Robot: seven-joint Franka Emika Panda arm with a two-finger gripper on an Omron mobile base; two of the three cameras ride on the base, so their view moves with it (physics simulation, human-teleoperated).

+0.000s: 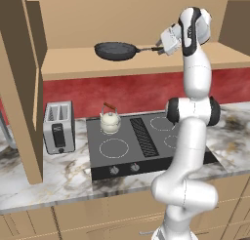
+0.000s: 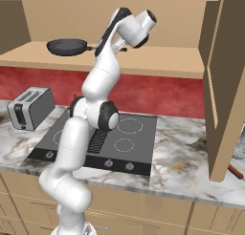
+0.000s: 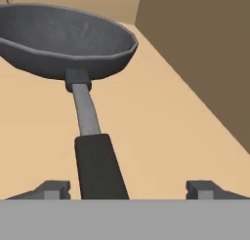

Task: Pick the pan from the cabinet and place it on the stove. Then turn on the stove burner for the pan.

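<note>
**Gripper spread at the pan handle's end, up on the cabinet shelf**

The gripper [image 3: 128,188] is raised to shelf height, and in the hand view its two dark finger tips [image 3: 53,189] stand wide apart at the bottom, jaws spread with nothing pinched. The black grip of the pan's handle runs up between them, closer to the left tip than to the right, and neither tip touches it. In the left base view the gripper [image 1: 160,47] sits just at the far end of that handle, on the pan's right.

The pan [image 3: 63,41] lies ahead of the gripper, upright and flat on the plain tan shelf [image 3: 161,117], its round dark bowl at the far end of the handle and its handle pointing straight back toward the hand. From the left base view the pan [image 1: 116,50] rests on the shelf of the cabinet [image 1: 132,19], whose doors stand open to either side. In the right base view the pan [image 2: 67,46] shows left of the arm's upper links, which hide the handle's end.

Well below the shelf, on the marble counter [image 1: 29,185], lies the stove [image 1: 127,146], a black glass cooktop with white rings. A cream kettle [image 1: 110,121] stands on its back left burner. A silver toaster [image 1: 59,128] stands just left of the stove.
</note>
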